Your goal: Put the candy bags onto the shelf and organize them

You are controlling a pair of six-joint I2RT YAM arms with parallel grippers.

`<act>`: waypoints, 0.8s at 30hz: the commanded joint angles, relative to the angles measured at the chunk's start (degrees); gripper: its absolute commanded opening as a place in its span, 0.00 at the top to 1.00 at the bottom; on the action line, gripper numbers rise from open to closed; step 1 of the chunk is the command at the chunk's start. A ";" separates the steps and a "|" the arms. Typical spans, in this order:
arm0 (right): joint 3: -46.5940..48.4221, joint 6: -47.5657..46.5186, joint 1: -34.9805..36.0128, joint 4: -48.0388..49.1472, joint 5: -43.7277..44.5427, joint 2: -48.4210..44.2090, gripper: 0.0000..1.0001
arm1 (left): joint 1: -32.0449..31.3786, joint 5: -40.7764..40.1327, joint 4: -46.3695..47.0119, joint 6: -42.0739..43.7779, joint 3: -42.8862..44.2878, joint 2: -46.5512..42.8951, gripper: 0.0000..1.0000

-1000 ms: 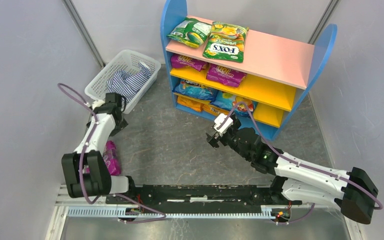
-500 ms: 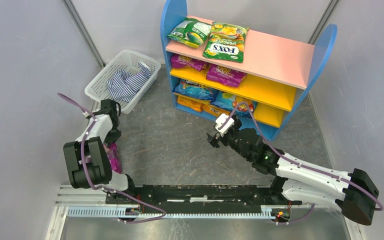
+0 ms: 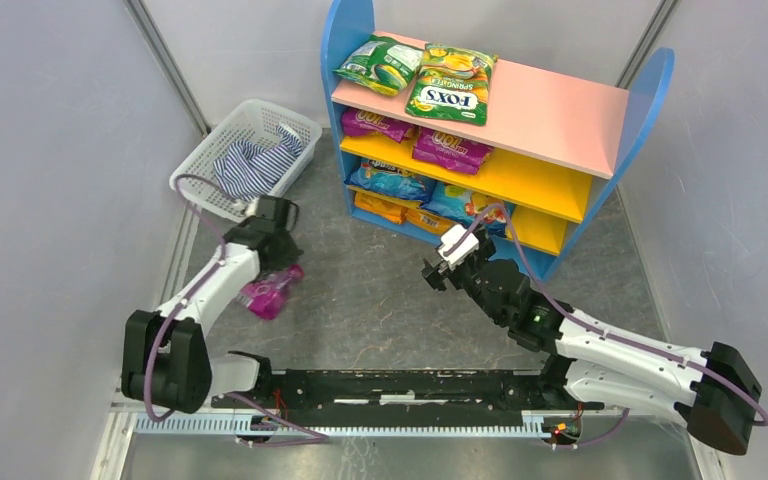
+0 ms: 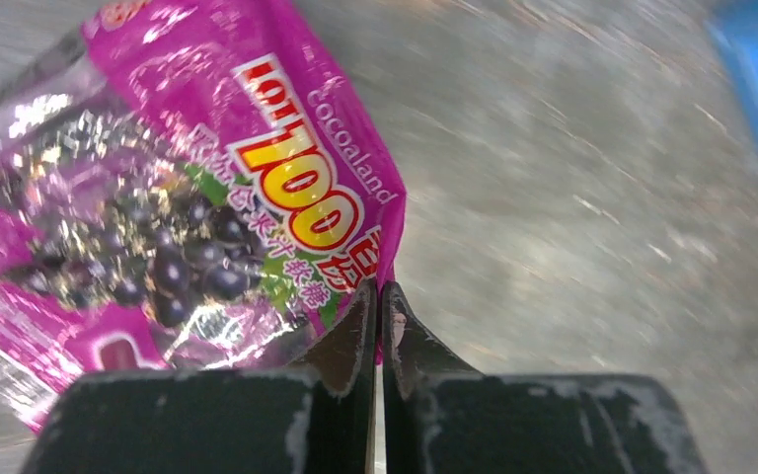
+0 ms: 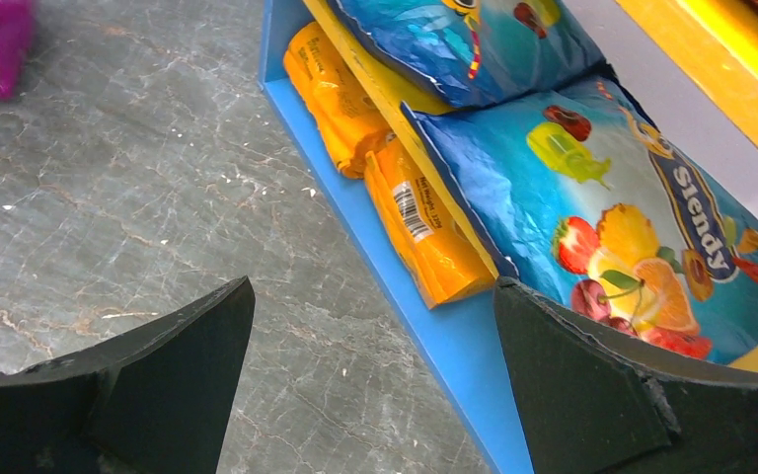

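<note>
- Left of the shelf (image 3: 650,90), over the grey table (image 3: 360,300): my left tool (image 4: 380,296), fingers together, clamped on the thin corner seam of one purple bag (image 4: 188,188) with "100" lettering; the pouch hangs off to one side, apparently clear of the table
- Near the shelf's blue base: my right tool (image 5: 373,291), fingers wide apart, holding nothing, facing the orange bags (image 5: 424,227) and the blue bags (image 5: 592,197) just above them
- Yellow board (image 3: 550,185) under the pink top: two shelved purple bags (image 3: 450,148) at its left end, the rest bare; judged the proper home for the held pouch
- Pink top board (image 3: 570,115): green bag (image 3: 380,65) and FOX'S bag (image 3: 450,90), left end
- White basket (image 3: 200,170) with striped cloth (image 3: 250,160): not stock
- Handling note, carry to the shelf: the grip is on an edge only, so the pouch may swing or slip; I would travel slowly, enter from the front under the pink board, lay it just beside the purple pair with the print up, and part the fingers only once it rests
</note>
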 commanded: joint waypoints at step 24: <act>-0.14 5.77 0.09 -8.82 -0.90 -2.86 0.02 | -57.11 -3.84 11.85 -19.13 -9.12 -10.64 0.38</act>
